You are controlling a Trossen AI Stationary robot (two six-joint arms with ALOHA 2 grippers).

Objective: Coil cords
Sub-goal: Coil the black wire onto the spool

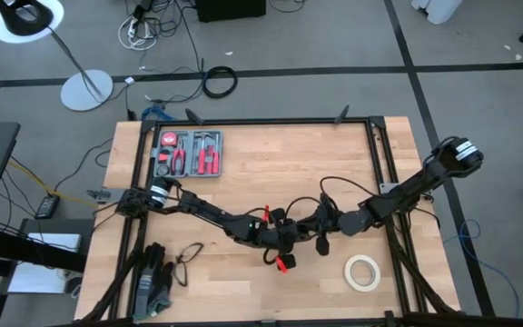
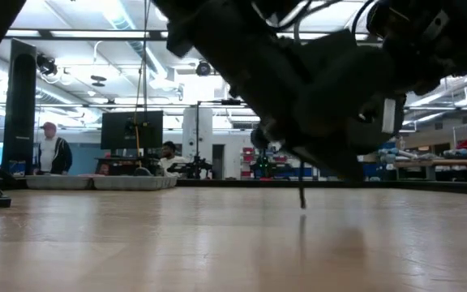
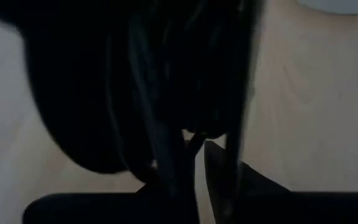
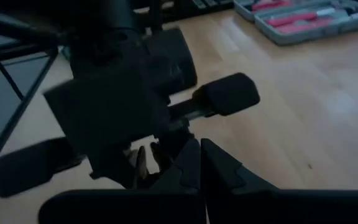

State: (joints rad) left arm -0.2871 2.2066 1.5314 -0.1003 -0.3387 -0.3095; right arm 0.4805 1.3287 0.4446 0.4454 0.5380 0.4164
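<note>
The thin black cord (image 1: 334, 189) is gathered over the middle of the table, where both arms meet. Its loops rise between the two grippers, and one thin end (image 2: 302, 197) hangs down just above the wood. My left gripper (image 1: 287, 234) reaches in from the table's left. Its fingers (image 3: 219, 171) stand a narrow gap apart, with dark cord strands (image 3: 166, 93) bunched right in front of them. My right gripper (image 1: 320, 227) comes in from the right. It is shut (image 4: 197, 155) close above the left gripper's fingers. My left gripper has cord strands (image 3: 194, 138) running into the narrow gap at its fingertips, and it comes slanting down from the table's left. How many strands it holds I cannot tell. The bundle is lifted off the wood. My right gripper is shut on the cord from the table's right, nearly level. The left gripper's body hides the place of contact. Slack loops (image 1: 327, 186) stand up behind it.
A grey case of red-handled tools (image 1: 189, 153) lies at the far left. A cream tape roll (image 1: 362, 272) lies near the front right. A black glove-like object (image 1: 152, 283) and a small loose loop (image 1: 187, 258) lie at the front left. Black frame rails (image 1: 377, 154) run along the table's sides.
</note>
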